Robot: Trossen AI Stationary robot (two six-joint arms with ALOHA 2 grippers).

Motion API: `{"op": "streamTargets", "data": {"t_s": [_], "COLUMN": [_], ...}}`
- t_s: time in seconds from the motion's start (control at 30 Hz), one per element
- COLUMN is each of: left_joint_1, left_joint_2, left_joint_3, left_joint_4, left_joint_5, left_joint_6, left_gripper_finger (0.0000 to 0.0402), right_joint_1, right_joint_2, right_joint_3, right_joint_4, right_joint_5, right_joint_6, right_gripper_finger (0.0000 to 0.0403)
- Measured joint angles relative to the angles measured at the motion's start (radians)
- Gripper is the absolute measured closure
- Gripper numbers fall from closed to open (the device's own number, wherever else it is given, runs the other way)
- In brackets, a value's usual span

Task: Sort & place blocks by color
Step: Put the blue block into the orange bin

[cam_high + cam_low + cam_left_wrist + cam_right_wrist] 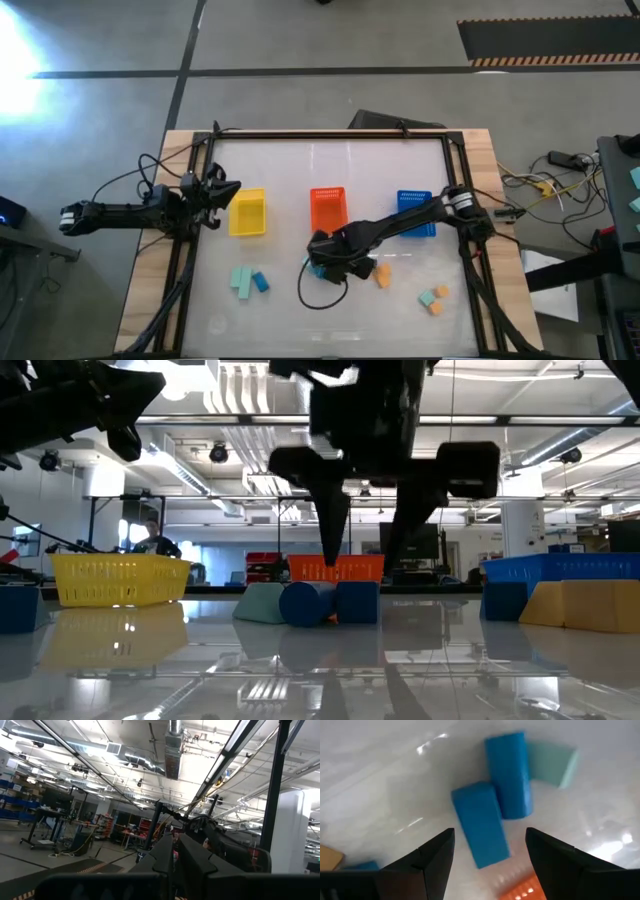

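Right wrist view shows the right gripper [487, 852] with fingers spread wide, holding nothing, over a medium blue rectangular block [480, 822] touching a blue cylinder [510, 775], just before the orange slotted plastic basket [327, 210].

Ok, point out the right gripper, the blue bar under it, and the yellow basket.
right gripper [490, 851], right wrist view, gap midway between its open fingertips.
blue bar [481, 824], right wrist view, middle of its top face.
yellow basket [248, 213], high view, its floor.
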State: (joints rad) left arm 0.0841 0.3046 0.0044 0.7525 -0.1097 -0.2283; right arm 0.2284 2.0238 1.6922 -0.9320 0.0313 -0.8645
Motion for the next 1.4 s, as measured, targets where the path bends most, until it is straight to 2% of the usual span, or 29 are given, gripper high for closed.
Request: {"op": "streamTargets", "data": {"t_s": [0.13,0.47,0.83,1.2,1.4], "left_joint_1": [0.0,0.0,0.0,0.0,0.0], "left_joint_2": [0.0,-0.001,0.0,0.0,0.0], "left_joint_3": [0.0,0.0,0.0,0.0,0.0], "left_joint_4": [0.0,0.0,0.0,0.0,0.0], "left_joint_5": [0.0,0.0,0.0,0.0,0.0], "left_joint_6": [0.0,0.0,0.0,0.0,0.001], "left_gripper_finger": [0.0391,0.0391,0.0391,0.0391,0.0391], "right_joint_1": [-0.02,-0.044,-0.052,-0.052,-0.052], "right_joint_2": [0.04,0.068,0.08,0.077,0.05], "right_joint_3": [0.041,0.038,0.038,0.042,0.056], "right_joint_4": [-0.064,-0.075,-0.079,-0.115,-0.159], "right_joint_5": [-0.013,-0.067,-0.095,-0.095,-0.113], "right_joint_6": [0.001,0.0,-0.026,-0.021,0.071], "right_gripper_finger": [0.0172,0.0193,0.0283,0.0283,0.0283]}}
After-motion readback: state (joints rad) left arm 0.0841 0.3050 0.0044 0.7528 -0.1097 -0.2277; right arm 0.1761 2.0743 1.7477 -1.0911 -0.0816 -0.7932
